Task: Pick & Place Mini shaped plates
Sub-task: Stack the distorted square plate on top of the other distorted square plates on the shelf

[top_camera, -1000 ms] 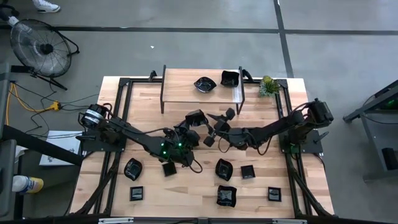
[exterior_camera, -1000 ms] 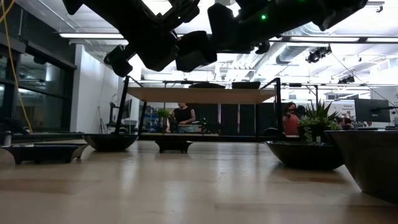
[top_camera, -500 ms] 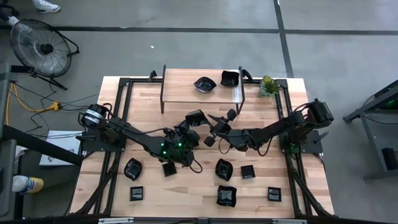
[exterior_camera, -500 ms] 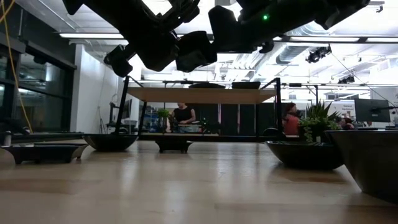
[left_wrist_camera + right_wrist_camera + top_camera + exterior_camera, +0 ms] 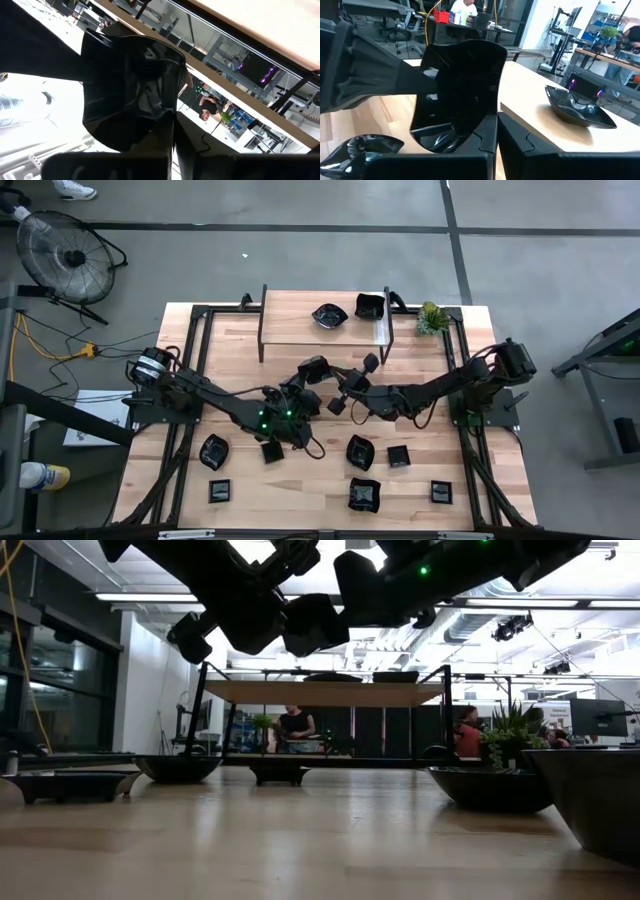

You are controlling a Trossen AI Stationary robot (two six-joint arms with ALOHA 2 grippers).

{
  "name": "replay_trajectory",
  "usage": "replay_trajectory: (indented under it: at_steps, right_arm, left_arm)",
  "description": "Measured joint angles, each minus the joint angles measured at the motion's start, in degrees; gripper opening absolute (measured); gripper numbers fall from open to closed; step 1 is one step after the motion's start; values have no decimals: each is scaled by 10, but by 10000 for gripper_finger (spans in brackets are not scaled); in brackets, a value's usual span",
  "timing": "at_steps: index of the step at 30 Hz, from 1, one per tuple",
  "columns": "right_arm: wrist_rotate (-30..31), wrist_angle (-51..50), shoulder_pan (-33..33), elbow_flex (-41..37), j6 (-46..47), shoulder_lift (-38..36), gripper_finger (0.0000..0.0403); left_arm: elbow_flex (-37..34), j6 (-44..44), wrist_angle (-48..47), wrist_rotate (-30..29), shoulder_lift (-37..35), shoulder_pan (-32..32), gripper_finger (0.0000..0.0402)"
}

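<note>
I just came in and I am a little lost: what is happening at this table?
Both arms meet above the table's middle, passing one glossy black mini plate. The left tool and the right tool are both shut on it. Two plates sit on the raised wooden shelf; others lie on the wooden table.
</note>
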Motion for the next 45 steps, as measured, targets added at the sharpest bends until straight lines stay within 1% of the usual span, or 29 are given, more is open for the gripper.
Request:
replay_trajectory:
  at_steps: [5,8,11,15,21,24,28,32,35,38,42,45]
  right_arm:
    - [-9,-4,-4,0,7,0,2]
    - [-9,-12,-3,0,9,0,1]
    - [-10,-18,-4,0,9,0,1]
    - [-13,-22,-3,0,19,0,1]
    - [-18,-28,-7,0,24,-1,0]
    - [-18,-38,-11,0,26,-8,0]
    - [-19,-85,-21,0,51,-34,0]
    - [-22,-159,-33,0,82,-74,0]
    - [-22,-213,-47,0,111,-116,0]
    - [-44,-259,-65,0,143,-157,0]
    - [-62,-316,-97,0,192,-202,0]
    - [-73,-358,-126,0,232,-227,0]
  left_arm:
    - [0,-1,0,7,0,0,1]
    - [0,-1,0,13,0,0,11]
    - [0,-1,0,21,0,0,33]
    - [0,-1,2,26,0,-6,73]
    - [0,1,2,23,-5,-36,131]
    - [1,1,-5,-4,-6,-49,148]
    - [1,-18,-30,-18,-25,-63,156]
    - [1,-93,-88,-43,-47,-69,156]
    - [1,-185,-147,-48,-65,-68,156]
    - [1,-284,-206,-47,-76,-68,156]
    - [1,-388,-270,-47,-82,-68,156]
    - [1,-500,-327,-44,-83,-69,156]
